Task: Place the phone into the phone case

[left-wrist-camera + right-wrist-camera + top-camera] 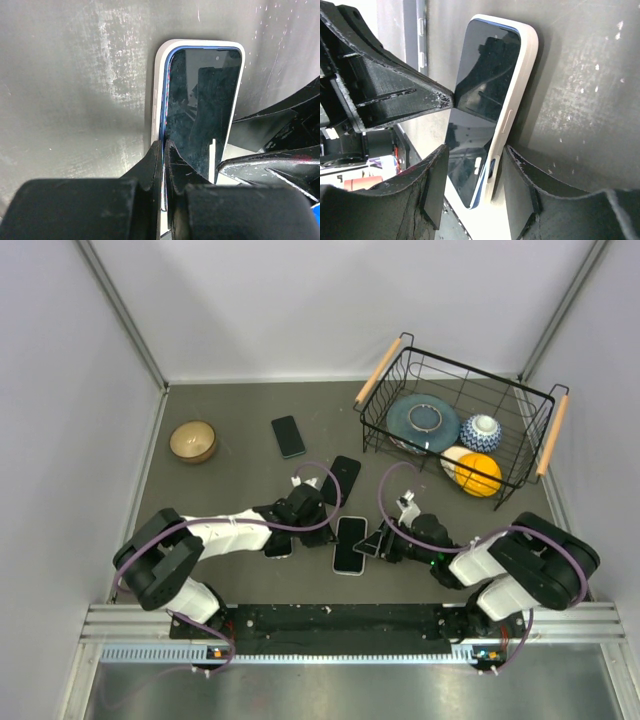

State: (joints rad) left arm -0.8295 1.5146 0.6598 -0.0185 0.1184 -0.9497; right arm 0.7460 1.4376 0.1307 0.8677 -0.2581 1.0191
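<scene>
The phone [349, 543], dark-screened with a blue edge, lies in the white phone case [337, 558] at the table's front centre. In the left wrist view my left gripper [164, 145] is shut on the near blue edge of the phone [205, 100], which sits slightly proud of the case [156, 90] there. My left gripper [322, 520] is at the phone's upper left. My right gripper [376, 540] is at its right side. In the right wrist view it [475, 150] is open astride phone [485, 75] and case [522, 75], its right finger against the case's side.
Two other dark phones [288, 436] [342, 478] lie behind the arms. A wooden bowl [193, 440] sits at the back left. A wire basket [545, 440] at the back right holds a plate, a patterned bowl and an orange-yellow bowl. Grey walls enclose the table.
</scene>
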